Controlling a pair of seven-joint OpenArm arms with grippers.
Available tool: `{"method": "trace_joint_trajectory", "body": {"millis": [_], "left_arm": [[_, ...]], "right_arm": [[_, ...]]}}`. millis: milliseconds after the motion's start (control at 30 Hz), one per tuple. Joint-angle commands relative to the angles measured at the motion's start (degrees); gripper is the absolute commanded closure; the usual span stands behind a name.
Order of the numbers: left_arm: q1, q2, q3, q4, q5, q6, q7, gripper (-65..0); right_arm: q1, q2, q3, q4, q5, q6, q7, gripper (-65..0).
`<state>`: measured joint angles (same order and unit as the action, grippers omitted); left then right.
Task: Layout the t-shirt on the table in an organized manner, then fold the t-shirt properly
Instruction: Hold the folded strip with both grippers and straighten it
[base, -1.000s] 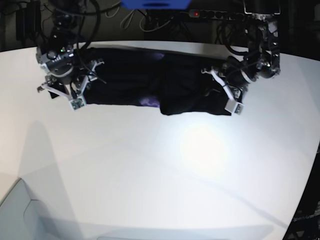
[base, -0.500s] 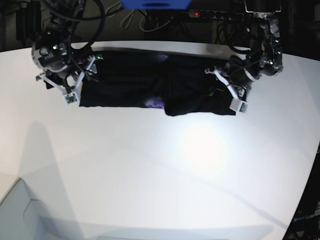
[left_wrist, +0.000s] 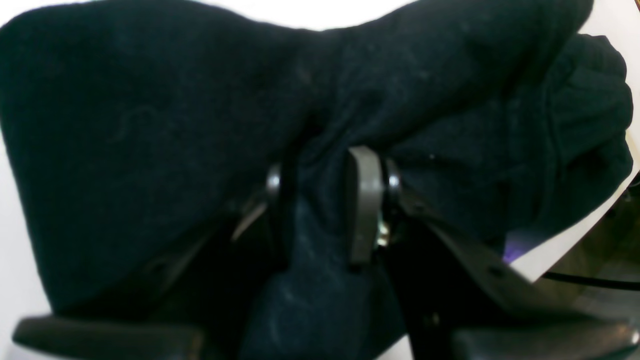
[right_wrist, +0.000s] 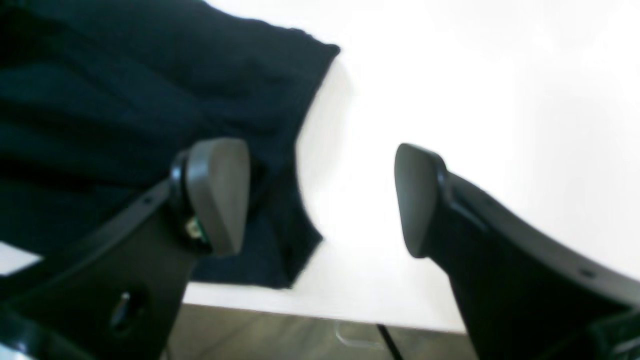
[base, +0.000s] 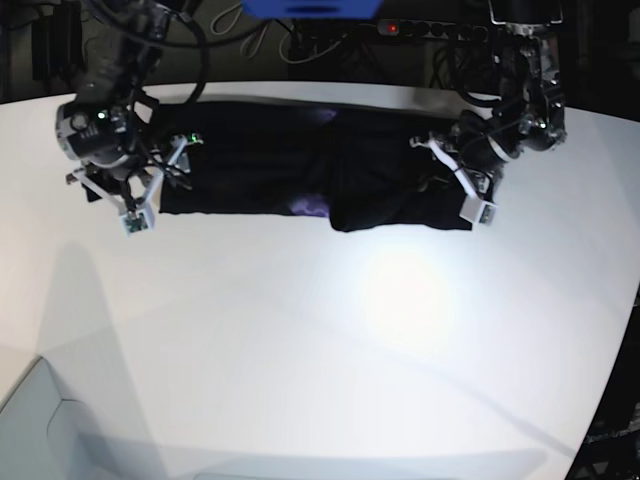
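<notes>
The black t-shirt (base: 300, 165) lies as a long folded strip along the far side of the white table (base: 320, 350), with a small purple patch (base: 308, 205) at its front edge. My left gripper (base: 468, 190) is at the strip's right end; in the left wrist view it (left_wrist: 317, 210) is part open over the t-shirt (left_wrist: 150, 125). My right gripper (base: 128, 200) hovers at the strip's left end. In the right wrist view it (right_wrist: 320, 200) stands wide open over bare table (right_wrist: 450, 75), with the t-shirt's edge (right_wrist: 150, 100) beside one finger (right_wrist: 220, 195).
The table's far edge runs just behind the shirt; beyond it are dark cables, a power strip with a red light (base: 440, 30) and a blue object (base: 310, 8). A pale grey surface (base: 40, 430) sits at the near left corner.
My right gripper has opened wider at the shirt's left end, which now lies flat. The left gripper has stayed part open and hardly moved.
</notes>
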<state>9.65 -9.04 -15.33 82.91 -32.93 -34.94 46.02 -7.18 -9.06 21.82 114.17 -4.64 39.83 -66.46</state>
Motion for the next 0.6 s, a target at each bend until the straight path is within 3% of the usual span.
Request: {"method": "trace_joint_trajectory", "body": {"millis": [0,400,567], "left_arm": [[0.2,-0.4,-0.1,0.4,1.5,0.8,1.8,-17.4],[0.2,-0.4,-0.2,0.4,1.5,0.9,1.8,-17.3],[1.0,-0.4,-0.2,0.9,1.5,1.0,1.7,-17.3]], "right_arm": [[0.5,0.1,-0.1,0.5,2.2,0.2,0.7,-45.8],[0.5,0.1,0.1,-8.1,3.5,0.2,1.1,-45.7],[1.0,0.1,4.2,-14.3,3.6,0.2,1.4,-45.6]]}}
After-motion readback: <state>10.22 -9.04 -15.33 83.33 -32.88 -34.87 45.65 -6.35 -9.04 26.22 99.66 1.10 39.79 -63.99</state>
